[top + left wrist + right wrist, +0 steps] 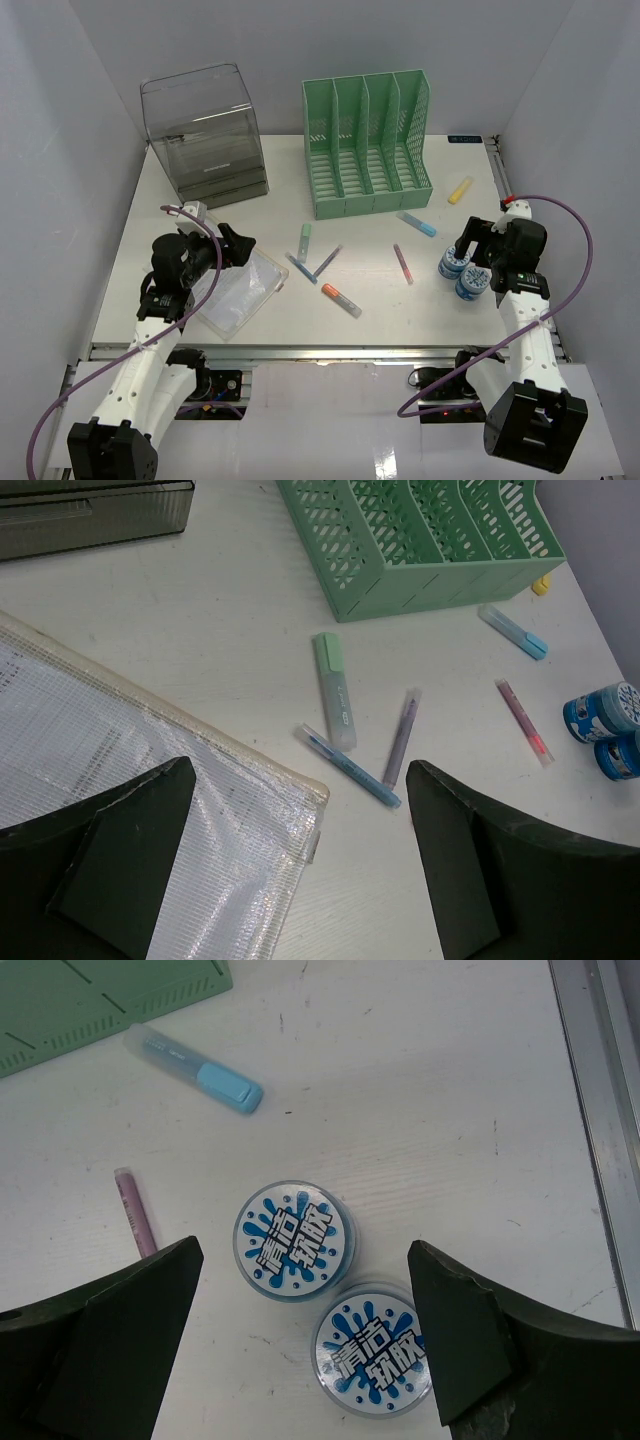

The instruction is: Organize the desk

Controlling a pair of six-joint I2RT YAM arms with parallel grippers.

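White desk (420,300) fills your overhead view, beneath both arms. Left gripper (240,250) is over a mesh pouch (235,292); right gripper (475,252) is over blue tubs (470,284), whose lettering is unreadable here. Your left wrist view: jaws apart, pouch edge between them, desk below. Your right wrist view: jaws apart, nothing held; tub lids read "清洁软胶".
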